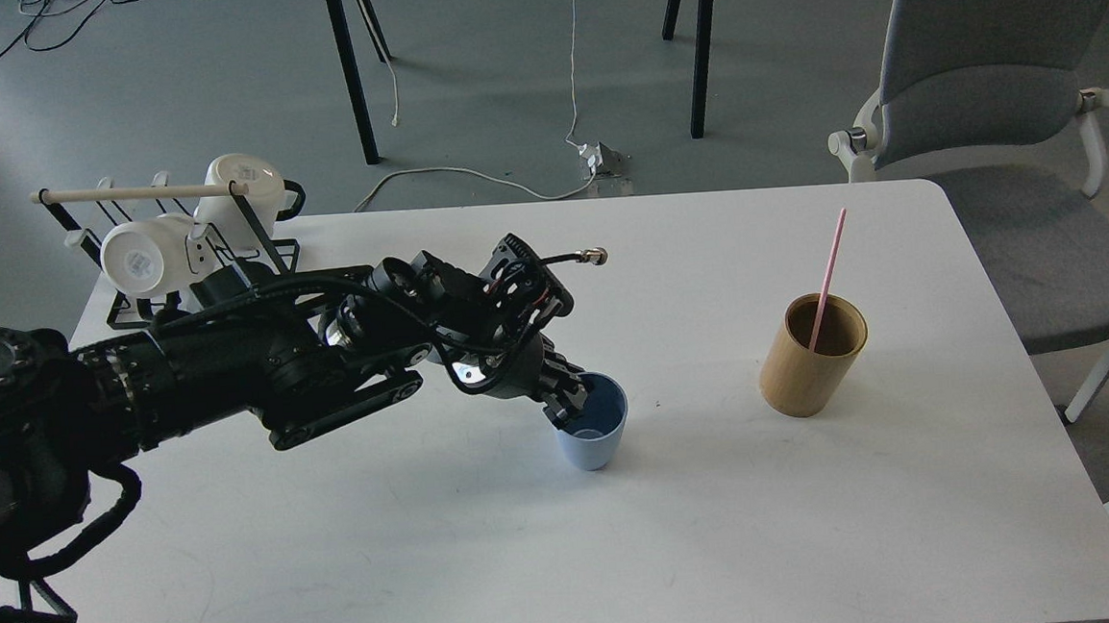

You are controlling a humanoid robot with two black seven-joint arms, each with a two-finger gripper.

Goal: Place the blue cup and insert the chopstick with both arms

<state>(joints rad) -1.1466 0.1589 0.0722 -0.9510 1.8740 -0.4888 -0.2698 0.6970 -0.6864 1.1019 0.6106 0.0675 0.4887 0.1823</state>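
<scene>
The blue cup (594, 434) stands upright near the table's (338, 556) middle, so placing looks nearly done. The left pincer (568, 399) grips its left rim, one finger inside. The pink chopstick (828, 280) leans in the bamboo holder (811, 358), far right, not yet moved.

The left arm (259, 368) is matte black, jointed, with silver rings, looped black cables, a brass-tipped connector, and a ribbed black gripper (568, 399).
</scene>
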